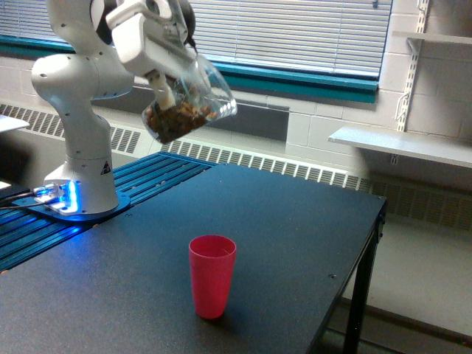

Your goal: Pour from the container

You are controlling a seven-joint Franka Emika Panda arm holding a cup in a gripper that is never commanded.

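A clear plastic tumbler (188,103) with brown granular pieces hangs in the air, tilted with its mouth toward the exterior view's right. The brown pieces lie in its lower left end. My gripper (169,81) is shut on the tumbler, with one finger running down its near side. An opaque pink-red cup (212,275) stands upright on the black table (295,221), well below the tumbler and a little to the right of it. Nothing is falling from the tumbler.
The white arm base (77,147) stands at the exterior view's left on a blue-lit mount. The table's edge (369,243) drops off at the right. A wall shelf (402,144) and a radiator lie behind.
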